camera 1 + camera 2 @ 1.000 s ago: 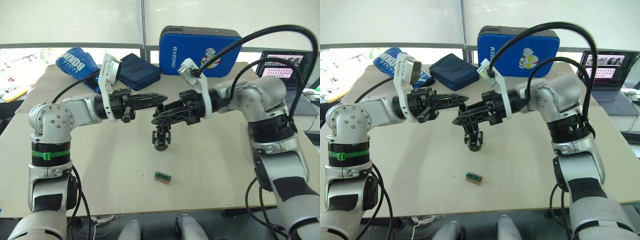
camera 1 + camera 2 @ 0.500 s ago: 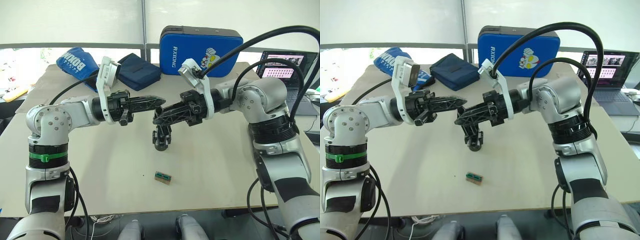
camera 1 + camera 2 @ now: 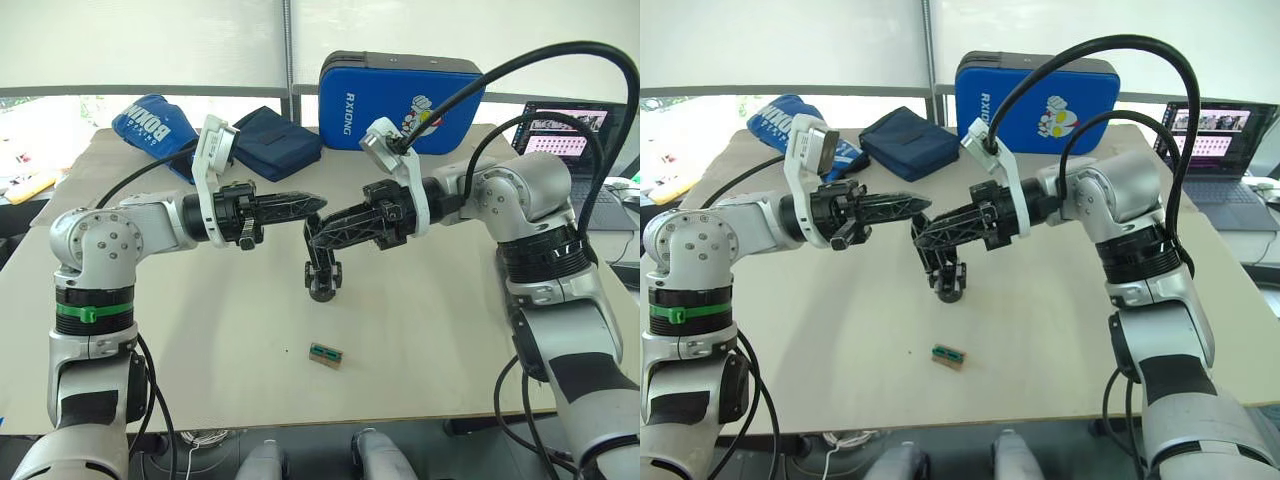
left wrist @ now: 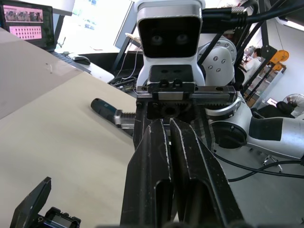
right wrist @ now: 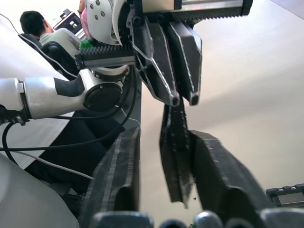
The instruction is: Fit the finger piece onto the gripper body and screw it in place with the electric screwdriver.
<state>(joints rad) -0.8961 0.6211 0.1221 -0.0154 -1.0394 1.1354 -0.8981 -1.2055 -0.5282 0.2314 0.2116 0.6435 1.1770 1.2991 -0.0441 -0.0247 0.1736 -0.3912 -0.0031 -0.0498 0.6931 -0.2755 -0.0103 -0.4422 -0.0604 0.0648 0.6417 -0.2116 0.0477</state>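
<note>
The finger piece [image 5: 176, 156] is seen between the right gripper's [image 3: 318, 235] parted jaws, above the gripper body [image 3: 322, 275]; left gripper [image 3: 315, 203] closed, holding the piece by its end. A slip is risked.

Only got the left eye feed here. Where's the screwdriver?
Observer: Left wrist view has the screwdriver lying flat on the table, with nothing holding it.
Operator: Right gripper clamped on the gripper body yet?
Observer: Doesn't look like it. In the right wrist view the right gripper has its fingers apart. A black part, the finger piece, sits between them with a gap on at least one side.
Operator: Anyone near the cell?
Observer: Yes, the right wrist view shows a person seated in the background.
</note>
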